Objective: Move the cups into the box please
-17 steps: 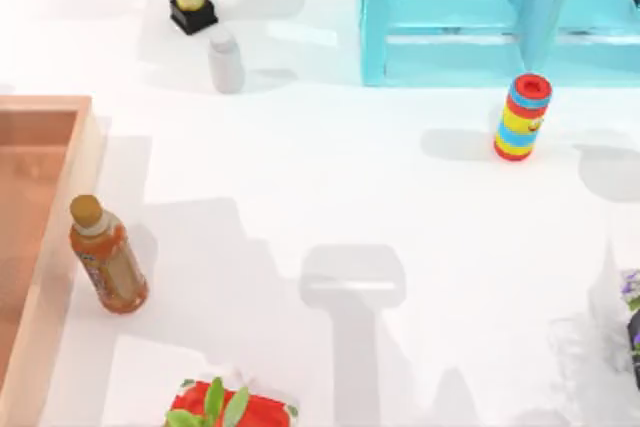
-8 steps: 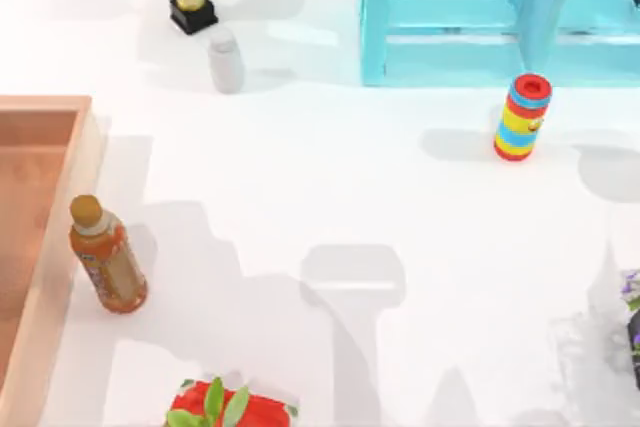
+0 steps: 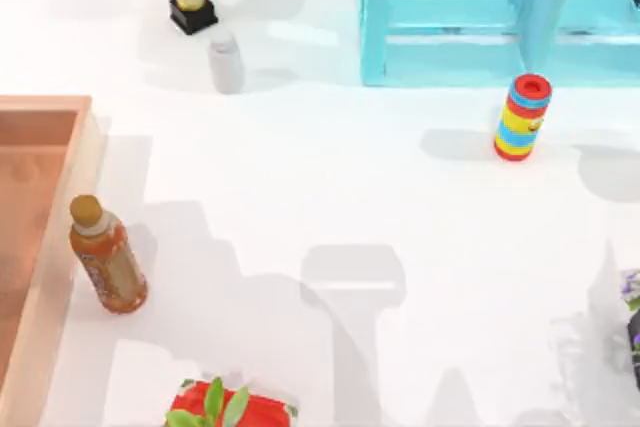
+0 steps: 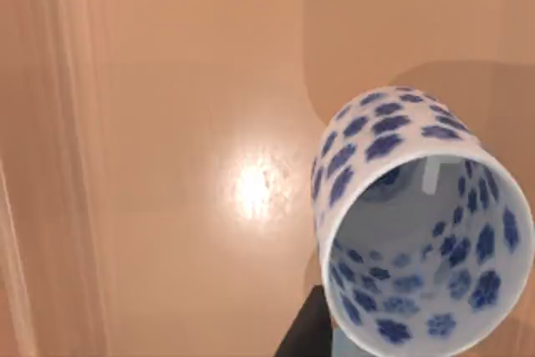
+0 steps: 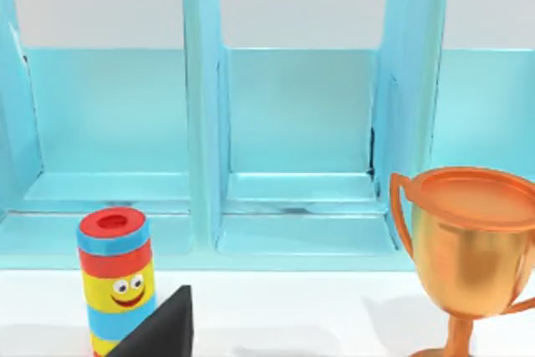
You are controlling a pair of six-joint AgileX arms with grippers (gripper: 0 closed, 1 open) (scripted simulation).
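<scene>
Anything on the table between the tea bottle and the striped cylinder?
Nothing: in the top view, bare white table runs from tea bottle to striped cylinder.

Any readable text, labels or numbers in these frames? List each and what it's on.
None readable.
Tea bottle: its label has print, too small to read.
Red pack at the table's near edge: no legible text.
Striped cylinder: a smiley face, no words.
Floral cup, wooden box, gold trophy, turquoise cabinet: no writing.

Rendered simulation tabletop, plain white table (image 3: 400,197), turquoise cabinet (image 3: 480,17), scattered household props
</scene>
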